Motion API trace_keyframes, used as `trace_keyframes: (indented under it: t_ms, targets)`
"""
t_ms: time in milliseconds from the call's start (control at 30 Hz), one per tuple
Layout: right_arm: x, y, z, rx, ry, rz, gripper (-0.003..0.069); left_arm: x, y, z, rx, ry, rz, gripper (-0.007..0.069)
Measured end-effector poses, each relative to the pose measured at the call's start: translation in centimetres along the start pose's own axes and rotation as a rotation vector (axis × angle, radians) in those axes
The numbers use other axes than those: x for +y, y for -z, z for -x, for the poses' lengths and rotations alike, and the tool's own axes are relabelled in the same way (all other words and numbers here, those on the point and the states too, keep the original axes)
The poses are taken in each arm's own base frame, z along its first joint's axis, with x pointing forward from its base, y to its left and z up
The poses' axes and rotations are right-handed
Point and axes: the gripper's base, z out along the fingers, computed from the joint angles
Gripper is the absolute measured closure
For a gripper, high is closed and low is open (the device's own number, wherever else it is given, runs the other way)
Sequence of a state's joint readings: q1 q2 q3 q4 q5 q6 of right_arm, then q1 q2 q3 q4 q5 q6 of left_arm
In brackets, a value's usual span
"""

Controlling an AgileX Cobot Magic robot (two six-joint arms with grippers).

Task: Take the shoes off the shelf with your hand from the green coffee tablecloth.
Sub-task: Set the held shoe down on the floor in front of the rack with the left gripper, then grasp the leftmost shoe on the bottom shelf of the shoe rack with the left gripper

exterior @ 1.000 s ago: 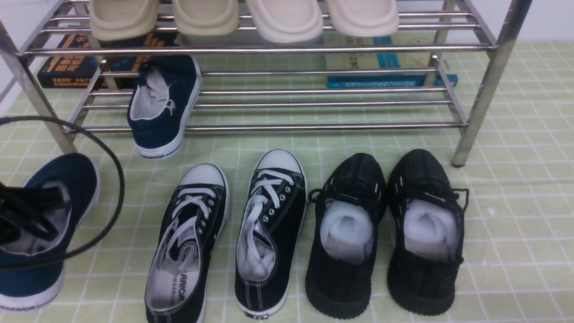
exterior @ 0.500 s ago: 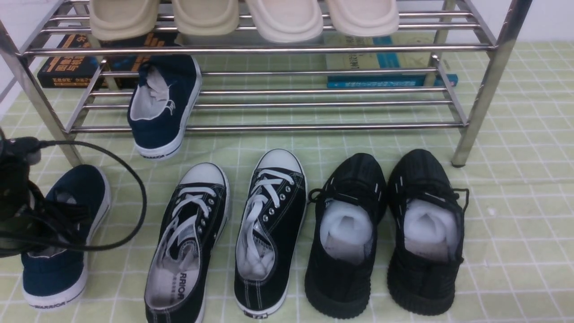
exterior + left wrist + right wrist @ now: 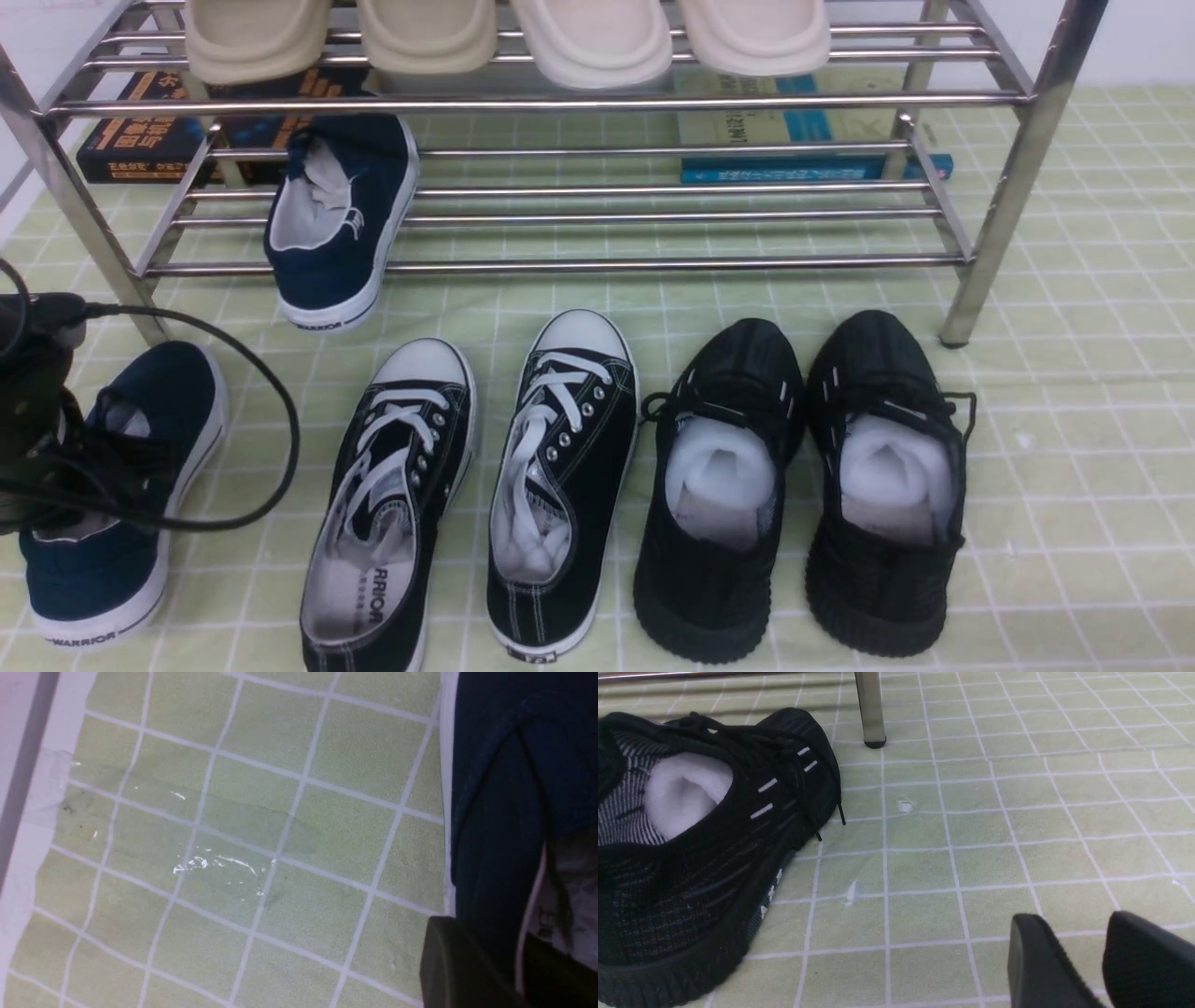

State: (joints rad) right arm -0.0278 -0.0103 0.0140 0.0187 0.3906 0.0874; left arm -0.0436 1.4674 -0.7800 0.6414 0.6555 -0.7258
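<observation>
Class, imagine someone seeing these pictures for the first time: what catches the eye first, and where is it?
Probably the row of pale slippers on the upper tier of the chrome rack, with one navy slip-on on the tier below. Next, two black-and-white lace-up sneakers and two all-black shoes on the green checked cloth in front, and the dark left gripper over another navy slip-on at far left.

Beige slippers (image 3: pixel 429 37) cropped by upper edge
</observation>
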Motion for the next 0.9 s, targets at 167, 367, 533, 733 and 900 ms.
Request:
trace_keyframes:
  t_ms: [167, 367, 533, 733, 900]
  targets:
    - [0.0, 0.0, 0.0, 0.000, 0.000, 0.000, 0.0420, 0.2, 0.1, 0.0, 0.012, -0.005, 0.025, 0.0410]
    - [0.0, 0.0, 0.0, 0.000, 0.000, 0.000, 0.0420, 1.5, 2.2, 1.8, 0.063, 0.058, 0.125, 0.0273]
    - [0.0, 0.0, 0.0, 0.000, 0.000, 0.000, 0.0420, 2.5, 5.2, 2.9, 0.089, 0.064, 0.131, 0.0397]
    - [0.0, 0.0, 0.0, 0.000, 0.000, 0.000, 0.0420, 2.1, 8.4, 1.4, 0.126, 0.102, -0.069, 0.0617]
    - [0.0, 0.0, 0.0, 0.000, 0.000, 0.000, 0.0420, 0.9, 8.8, -1.7, 0.218, 0.153, -0.253, 0.0624]
